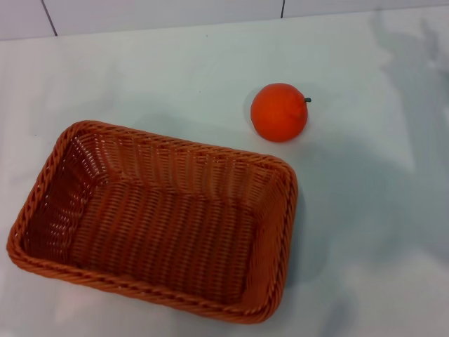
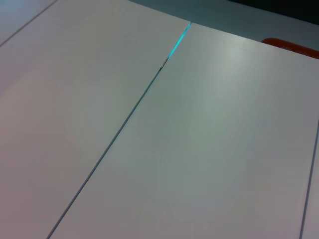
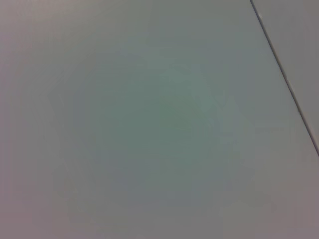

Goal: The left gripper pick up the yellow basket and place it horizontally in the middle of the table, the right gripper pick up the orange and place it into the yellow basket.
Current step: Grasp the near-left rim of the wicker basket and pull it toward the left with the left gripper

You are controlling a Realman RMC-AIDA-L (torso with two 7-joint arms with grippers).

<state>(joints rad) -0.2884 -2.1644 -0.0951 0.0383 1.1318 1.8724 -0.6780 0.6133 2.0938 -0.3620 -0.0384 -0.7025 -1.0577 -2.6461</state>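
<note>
The basket (image 1: 158, 221), an orange-brown woven rectangle, lies empty on the white table (image 1: 365, 225) at the near left, its long side slanting slightly. A sliver of its rim shows in the left wrist view (image 2: 291, 46). The orange (image 1: 279, 111) with a small dark stem rests on the table beyond the basket's far right corner, apart from it. Neither gripper shows in any view. The right wrist view holds only bare white surface.
A white tiled wall with dark seams (image 1: 49, 17) runs along the table's far edge. The left wrist view shows white panels split by a seam (image 2: 124, 119) with a cyan glint. Faint shadows lie on the table at the far right (image 1: 414, 63).
</note>
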